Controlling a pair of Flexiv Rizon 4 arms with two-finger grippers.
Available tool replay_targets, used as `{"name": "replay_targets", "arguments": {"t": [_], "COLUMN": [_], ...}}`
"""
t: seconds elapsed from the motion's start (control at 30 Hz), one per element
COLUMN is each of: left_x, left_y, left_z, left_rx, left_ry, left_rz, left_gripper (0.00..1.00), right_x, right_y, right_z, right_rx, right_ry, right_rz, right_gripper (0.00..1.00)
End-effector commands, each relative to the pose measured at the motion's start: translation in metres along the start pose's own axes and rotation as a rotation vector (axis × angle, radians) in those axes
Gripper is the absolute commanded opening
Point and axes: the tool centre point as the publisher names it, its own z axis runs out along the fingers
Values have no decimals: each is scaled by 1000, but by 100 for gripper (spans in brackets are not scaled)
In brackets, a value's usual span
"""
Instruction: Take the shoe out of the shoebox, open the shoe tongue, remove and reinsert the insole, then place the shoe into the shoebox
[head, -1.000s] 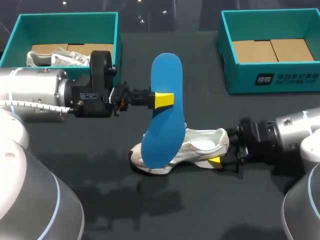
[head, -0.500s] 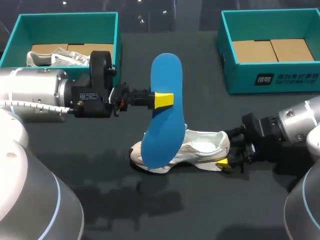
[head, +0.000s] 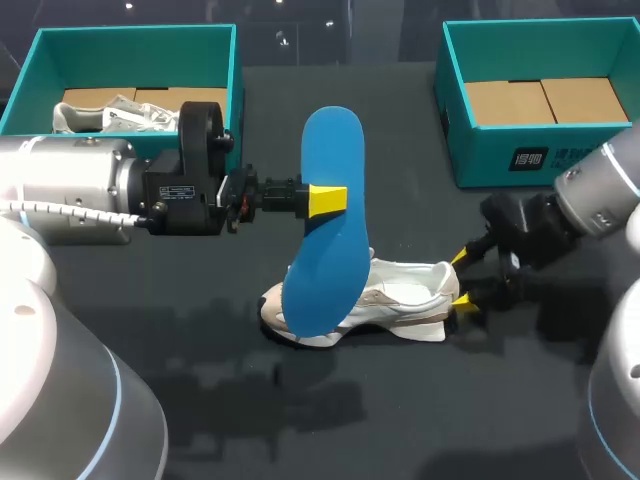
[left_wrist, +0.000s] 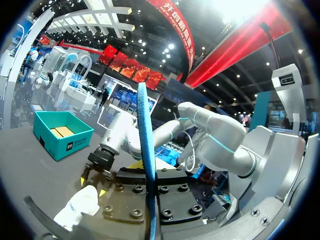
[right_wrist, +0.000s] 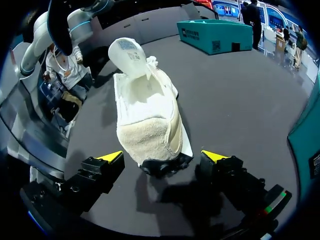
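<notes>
Insole (head: 328, 225), blue, hangs upright, pinched mid-length in the left gripper (head: 328, 200), its lower end by the white shoe (head: 400, 295). The right gripper (head: 462, 282) is spread wide, the shoe's heel just ahead between its tips, untouched. Unheld, the shoe may skid when the insole is pushed in.

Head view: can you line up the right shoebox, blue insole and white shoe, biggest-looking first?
1. the right shoebox
2. the blue insole, though it is held up nearer the camera
3. the white shoe, partly hidden behind it
</notes>
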Motion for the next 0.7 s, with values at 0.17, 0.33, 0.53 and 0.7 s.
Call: {"name": "replay_targets", "arguments": {"t": [0.17, 0.33, 0.53, 0.7], "left_x": [1, 1, 1, 1], "left_y": [1, 1, 1, 1], "left_z": [1, 1, 1, 1], "left_rx": [3, 3, 3, 3], "left_ry": [-3, -3, -3, -3], "left_rz": [0, 0, 0, 0], "left_gripper": [0, 0, 0, 0], "right_x": [19, 19, 22, 31], "right_y": [5, 5, 5, 7], "right_z": [-9, -9, -9, -24], "right_rx": [305, 305, 357, 464], "right_ry": [-153, -153, -153, -173], "right_rz": [31, 31, 85, 142], "right_gripper": [100, 100, 100, 100]}}
